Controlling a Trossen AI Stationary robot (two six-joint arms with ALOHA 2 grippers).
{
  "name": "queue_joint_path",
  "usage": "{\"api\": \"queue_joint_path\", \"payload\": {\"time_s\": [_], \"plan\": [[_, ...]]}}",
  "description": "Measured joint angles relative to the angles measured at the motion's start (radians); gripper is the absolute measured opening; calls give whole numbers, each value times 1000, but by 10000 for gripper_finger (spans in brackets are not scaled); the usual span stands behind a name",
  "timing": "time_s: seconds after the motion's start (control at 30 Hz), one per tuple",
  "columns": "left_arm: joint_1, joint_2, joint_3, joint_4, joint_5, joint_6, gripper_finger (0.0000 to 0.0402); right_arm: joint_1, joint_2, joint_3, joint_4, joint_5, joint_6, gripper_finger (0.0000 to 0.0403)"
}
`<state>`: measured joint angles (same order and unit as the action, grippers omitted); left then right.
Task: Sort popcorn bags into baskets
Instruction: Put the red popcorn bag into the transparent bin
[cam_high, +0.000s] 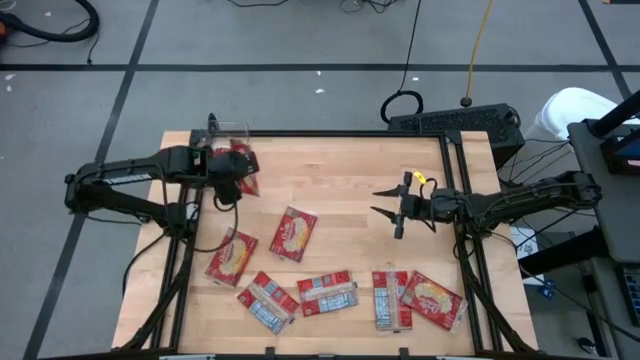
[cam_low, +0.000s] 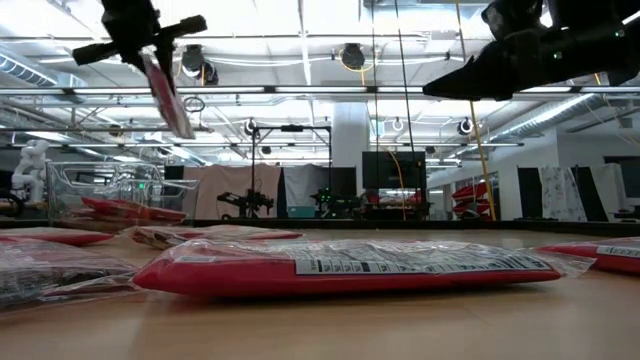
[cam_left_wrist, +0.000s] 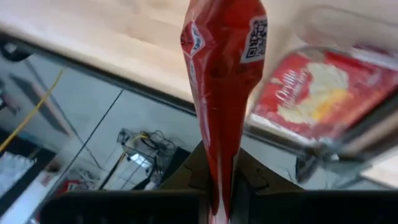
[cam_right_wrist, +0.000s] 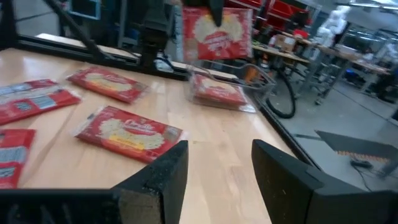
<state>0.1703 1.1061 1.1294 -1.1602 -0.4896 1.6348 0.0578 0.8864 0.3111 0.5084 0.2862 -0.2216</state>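
Observation:
My left gripper is at the table's far left, shut on one red popcorn bag, which hangs above the near side of the clear basket. The basket stands at the far left corner with a red bag lying inside it. In the right wrist view the held bag shows its popcorn picture above the basket. Several more bags lie flat on the table, such as one near the middle and one at the near edge. My right gripper hovers open over the table's right half, holding nothing. My left gripper pinches the bag's end between its two fingers, slanting down from above. The bag hangs below the fingers, tilted and seen edge-on in the left wrist view, lifted clear of the table and the basket.
A row of bags lies along the near edge, from one at the left to one at the right. The wood between my two grippers is bare. Black frame rails run along the table's sides.

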Motion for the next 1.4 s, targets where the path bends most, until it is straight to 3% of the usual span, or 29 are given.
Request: {"api": "queue_joint_path", "payload": {"time_s": [0.17,0.57,0.77,1.03,1.4], "plan": [[93,-2,0,-17,-16,144,31,0,0,0,-3,51,25,169],[307,-2,0,-10,-15,414,30,0,0,0,-20,54,3,169],[385,2,-103,65,-9,494,34,0,0,0,-20,54,-8,169],[414,2,-297,326,-9,616,36,1,0,0,-21,53,-49,169],[413,0,-369,344,-7,579,37,1,0,0,-41,52,-52,169]]}}
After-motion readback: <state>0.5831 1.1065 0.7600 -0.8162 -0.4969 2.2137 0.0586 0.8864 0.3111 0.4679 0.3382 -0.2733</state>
